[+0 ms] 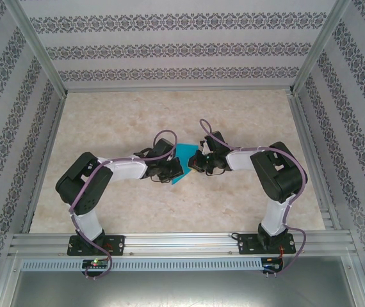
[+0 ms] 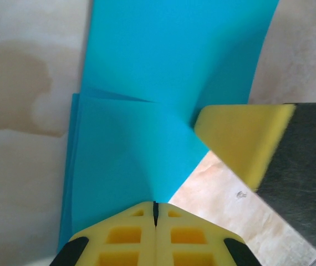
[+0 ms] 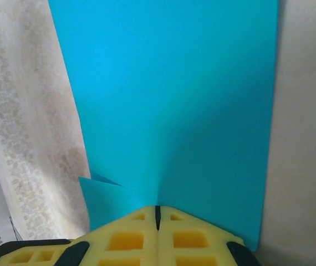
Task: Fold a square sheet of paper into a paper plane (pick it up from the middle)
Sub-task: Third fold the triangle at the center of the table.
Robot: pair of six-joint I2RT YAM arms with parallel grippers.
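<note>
marbled beige worktop (image 1: 137, 115), boxed in by walls of striped patterned wallpaper (image 1: 170, 51), carried two arms whose wrists met near its middle. the left tool (image 2: 155, 213) was clenched, its yellow foam fingers pressed flat together, with an edge of the teal sheet of paper (image 2: 174, 66) pinched in the seam between them. the right tool (image 3: 157, 213) was clamped just as tightly on the same sheet at another edge; from the left wrist, one of its yellow fingers (image 2: 241, 138) touched the paper from the right. from above, the sheet sat between the two tools, a teal wedge showing between the dark wrists. whether it rested on the worktop or hung just above it could not be told. the paper was plain and matte, and it was not one flat layer: a folded flap lay over it with stacked edges along the left, a crease ran across it, and the surface bowed softly. a small pointed corner jutted out beside the right tool.
</note>
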